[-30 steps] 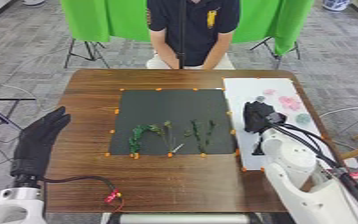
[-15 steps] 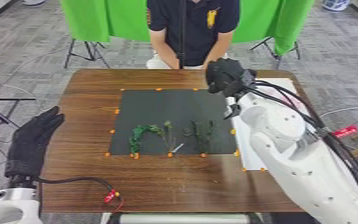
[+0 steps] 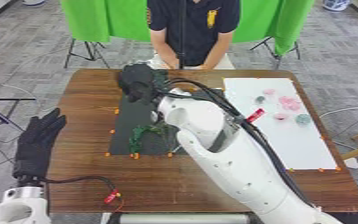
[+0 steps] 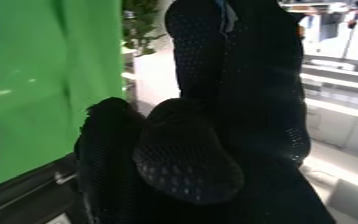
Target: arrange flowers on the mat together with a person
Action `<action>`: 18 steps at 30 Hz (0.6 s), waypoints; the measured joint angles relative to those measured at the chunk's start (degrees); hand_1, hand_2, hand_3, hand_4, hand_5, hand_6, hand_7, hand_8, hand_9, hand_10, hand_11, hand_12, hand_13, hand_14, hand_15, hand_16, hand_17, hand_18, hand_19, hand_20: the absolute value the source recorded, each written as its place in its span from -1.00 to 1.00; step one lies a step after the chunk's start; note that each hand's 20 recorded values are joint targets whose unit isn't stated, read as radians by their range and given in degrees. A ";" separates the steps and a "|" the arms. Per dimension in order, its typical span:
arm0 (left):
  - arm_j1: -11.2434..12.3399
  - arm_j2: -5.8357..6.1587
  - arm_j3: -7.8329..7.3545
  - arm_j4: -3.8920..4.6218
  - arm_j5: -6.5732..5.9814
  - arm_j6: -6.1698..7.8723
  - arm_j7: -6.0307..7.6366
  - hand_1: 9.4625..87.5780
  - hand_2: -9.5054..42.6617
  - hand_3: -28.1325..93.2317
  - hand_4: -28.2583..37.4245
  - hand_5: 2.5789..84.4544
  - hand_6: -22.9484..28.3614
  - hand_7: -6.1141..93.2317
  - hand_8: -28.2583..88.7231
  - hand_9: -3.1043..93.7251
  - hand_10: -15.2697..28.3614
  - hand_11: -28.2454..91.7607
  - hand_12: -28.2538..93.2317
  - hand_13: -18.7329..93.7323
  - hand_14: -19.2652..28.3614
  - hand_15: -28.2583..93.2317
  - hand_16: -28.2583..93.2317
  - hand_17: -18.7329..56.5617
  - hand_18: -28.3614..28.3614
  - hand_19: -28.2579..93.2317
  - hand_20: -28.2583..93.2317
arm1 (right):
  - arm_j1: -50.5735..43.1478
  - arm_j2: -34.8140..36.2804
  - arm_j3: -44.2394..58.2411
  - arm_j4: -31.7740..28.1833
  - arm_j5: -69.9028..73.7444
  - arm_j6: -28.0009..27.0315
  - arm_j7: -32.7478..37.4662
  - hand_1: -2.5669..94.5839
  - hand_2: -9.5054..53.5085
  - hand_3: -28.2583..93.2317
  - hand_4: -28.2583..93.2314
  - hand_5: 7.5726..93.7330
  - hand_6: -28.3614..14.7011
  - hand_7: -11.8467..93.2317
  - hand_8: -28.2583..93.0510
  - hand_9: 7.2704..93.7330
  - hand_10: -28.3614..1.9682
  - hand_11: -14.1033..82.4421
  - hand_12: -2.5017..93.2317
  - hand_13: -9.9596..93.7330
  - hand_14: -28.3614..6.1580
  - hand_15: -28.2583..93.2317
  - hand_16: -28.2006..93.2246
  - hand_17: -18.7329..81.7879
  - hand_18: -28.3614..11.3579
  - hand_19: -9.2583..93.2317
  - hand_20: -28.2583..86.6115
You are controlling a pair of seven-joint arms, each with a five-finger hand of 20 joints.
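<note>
The pink flowers [image 3: 291, 103] are seen on the white sheet [image 3: 309, 150], at the robot's right, with a small grey-green bloom [image 3: 302, 118] just beside them. To the left of that sheet, on the near part of the dark mat [image 3: 127, 120], a curled green stem [image 3: 140, 134] is laid, its long axis running roughly away from the robot.

The right hand [image 3: 138, 82] is held over the far left corner of the mat. From there the pink flowers lie well apart, across the mat to the right, while the green stem lies back toward the robot. Whether anything is pinched in that hand cannot be told; its fingers are nearly closed.

The step in hand is judged to be the placing of flowers among the greenery. If a bloom is being carried, it would need to be drawn back toward the robot to be joined to that stem; if none is, a long return rightward would be called for. The mat is crossed slantwise by the right arm [image 3: 238, 175], so stems could be brushed if it were lowered too soon.

The left hand [image 3: 40, 137], loosely straight, is held by the desk's left edge, nearer the curled stem than the flowers.
</note>
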 measured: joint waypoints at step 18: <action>-1.25 0.51 1.15 0.52 -0.02 -0.41 0.02 -0.87 0.28 0.56 -1.00 0.00 0.05 -0.71 -0.63 -0.15 0.18 -0.29 -0.40 -0.19 0.25 -0.42 -0.55 -0.32 0.27 -0.50 -0.29 | -5.92 -9.30 2.43 9.55 -10.85 -0.31 -4.44 0.91 -1.00 -1.00 0.11 0.80 0.22 -0.45 -0.40 1.00 0.17 -0.29 -0.41 1.00 0.67 0.59 -0.25 0.91 -0.01 1.00 0.33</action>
